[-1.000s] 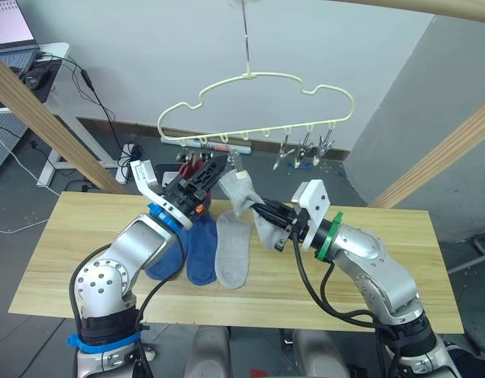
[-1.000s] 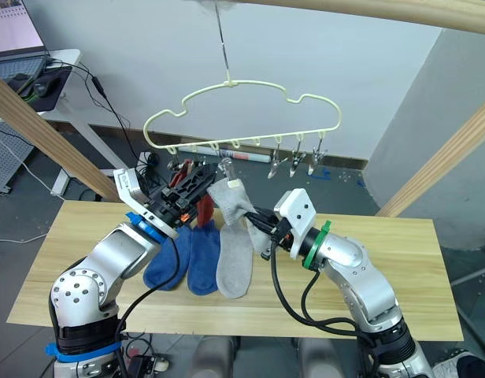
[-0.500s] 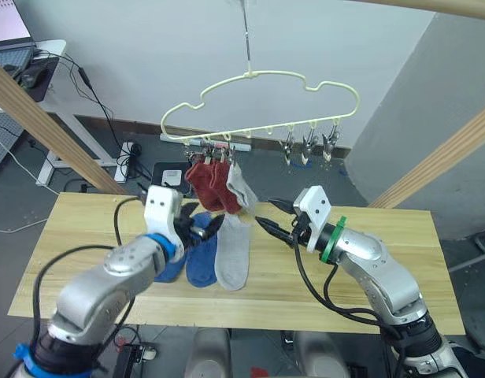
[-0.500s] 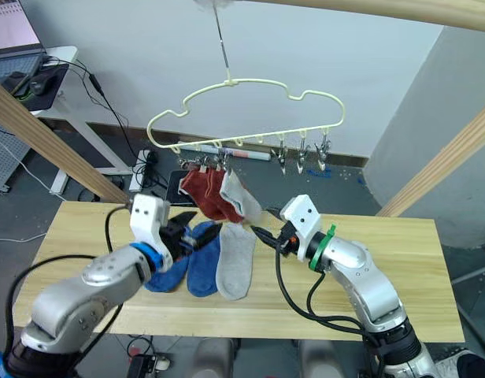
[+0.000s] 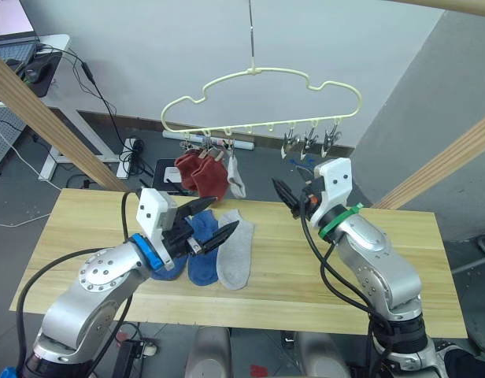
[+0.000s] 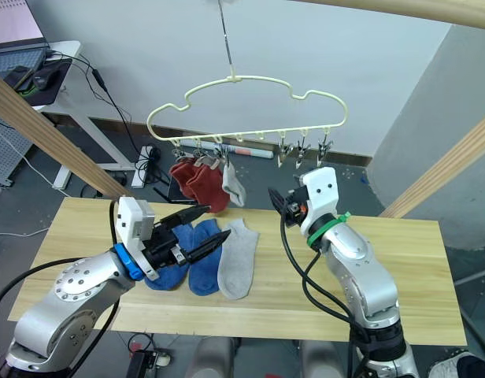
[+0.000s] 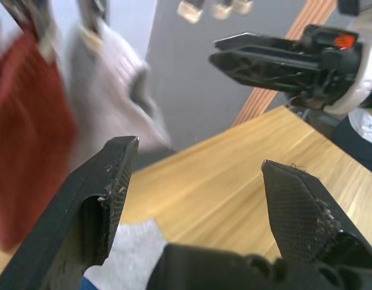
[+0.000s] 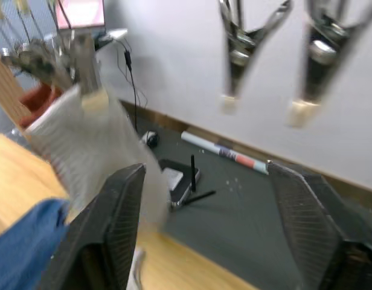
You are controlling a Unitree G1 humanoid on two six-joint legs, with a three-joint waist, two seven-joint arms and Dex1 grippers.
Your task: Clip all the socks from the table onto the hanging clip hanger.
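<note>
Now the left gripper (image 5: 215, 230) spreads wide and empty well above the blue socks (image 5: 201, 250) and grey sock (image 5: 236, 250) on the counter (image 5: 368, 260), likely for the next pick. Right gripper (image 5: 283, 194), parted and empty, faces the clip hanger (image 5: 262, 102), where two red socks (image 5: 201, 173) and one grey hang.

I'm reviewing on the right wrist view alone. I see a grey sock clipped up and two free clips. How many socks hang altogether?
Observer: Three. Two rust red socks hang beside the hanging grey sock on the clip hanger.
Operator: What lies on the table?
Observer: Two blue socks and a loose grey sock lie side by side on the table.
Operator: And the left gripper?
Observer: The left gripper is open and empty, above the blue socks.
</note>
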